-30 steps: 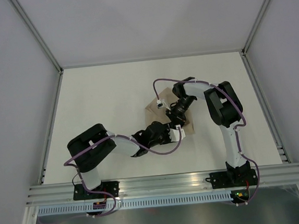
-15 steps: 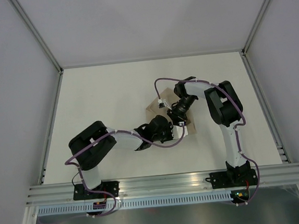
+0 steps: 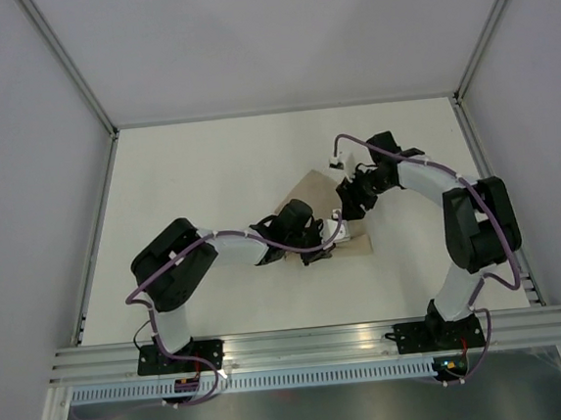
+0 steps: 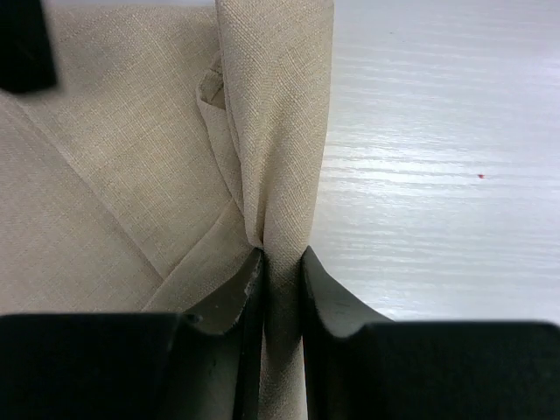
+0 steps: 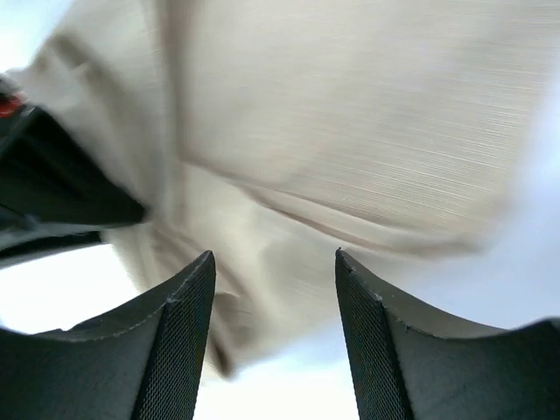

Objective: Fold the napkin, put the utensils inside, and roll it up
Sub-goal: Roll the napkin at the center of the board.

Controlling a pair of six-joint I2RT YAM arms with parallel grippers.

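Lying on the table (image 3: 209,177) in the top view, the napkin (image 3: 306,190) sat beneath both arms. Left wrist: the left gripper (image 4: 282,258) pinched its raised fold; a slow, even turn would suit. Right wrist: the right gripper (image 5: 273,262) hung open over it.

Your overhead view is bright and even, with only soft, faint shadows on the white surface (image 3: 209,177). In your left wrist view the weave of the napkin (image 4: 271,105) is crisp, and streaky glare runs across the surface to its right. Your right wrist view is badly smeared over the cloth and blown out white at lower left, though the fingers (image 5: 175,350) of the right end effector (image 5: 273,262) are sharp.
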